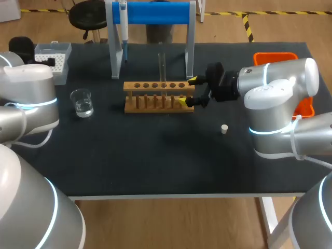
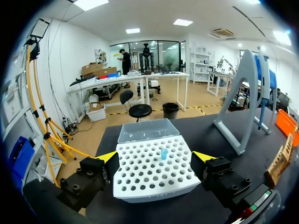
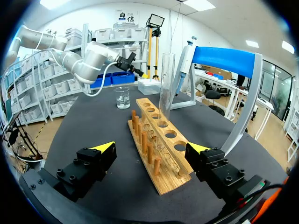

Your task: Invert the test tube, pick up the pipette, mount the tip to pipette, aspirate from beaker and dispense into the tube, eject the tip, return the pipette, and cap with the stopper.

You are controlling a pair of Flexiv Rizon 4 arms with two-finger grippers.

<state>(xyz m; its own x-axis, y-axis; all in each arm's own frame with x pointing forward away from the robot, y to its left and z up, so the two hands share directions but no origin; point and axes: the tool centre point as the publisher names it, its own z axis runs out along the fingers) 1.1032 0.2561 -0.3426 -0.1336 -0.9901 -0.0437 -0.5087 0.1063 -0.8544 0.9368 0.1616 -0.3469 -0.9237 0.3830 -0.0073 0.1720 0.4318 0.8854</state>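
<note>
A clear test tube (image 1: 162, 66) stands upright in a middle hole of the wooden rack (image 1: 158, 96). My right gripper (image 1: 188, 91) is open at the rack's right end, one yellow tip on each side of it, touching nothing. In the right wrist view the rack (image 3: 159, 149) runs ahead between the fingers, with the tube (image 3: 166, 84) farther along it. My left gripper (image 2: 155, 156) is open around the white tip box (image 2: 154, 170), which holds one blue tip (image 2: 163, 153). The pipette (image 1: 123, 26) hangs on the blue stand (image 1: 155, 13). The beaker (image 1: 82, 102) and the white stopper (image 1: 224, 128) sit on the mat.
The tip box (image 1: 54, 59) is at the far left of the table, the beaker in front of it. An orange tray (image 1: 290, 67) lies at the back right behind my right arm. The stand's grey legs (image 1: 190, 52) rise just behind the rack.
</note>
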